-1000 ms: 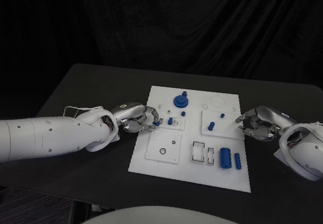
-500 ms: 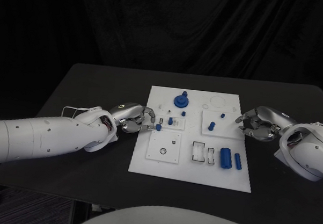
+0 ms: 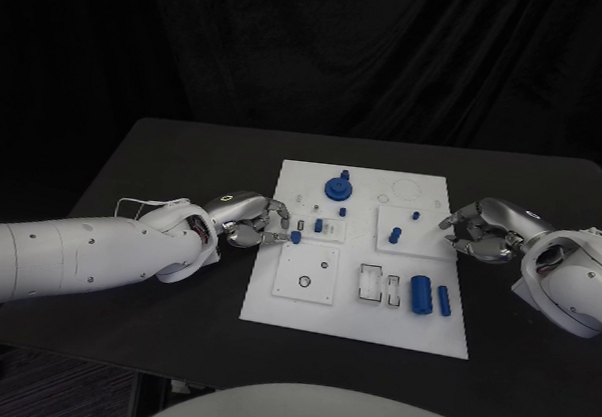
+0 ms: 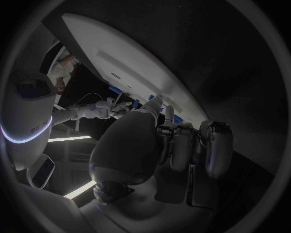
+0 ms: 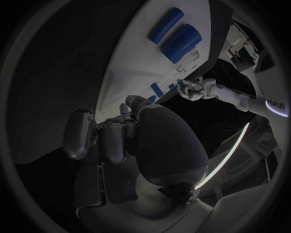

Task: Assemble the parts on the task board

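Left arm: reaches in low to the task board (image 3: 355,320) from its left edge.
Left hand (image 3: 249,221): fingers curled, pinching a small blue part (image 3: 295,236) just over the board's left edge.
Right hand (image 3: 481,234): at the board's right edge, fingers curled in, holding nothing.

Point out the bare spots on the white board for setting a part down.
The white task board is bare along its near edge, below the two blue cylinders and the slots. Its far right corner by the faint ring is also bare. It is crowded mid-board, where the left hand holds a small blue part.
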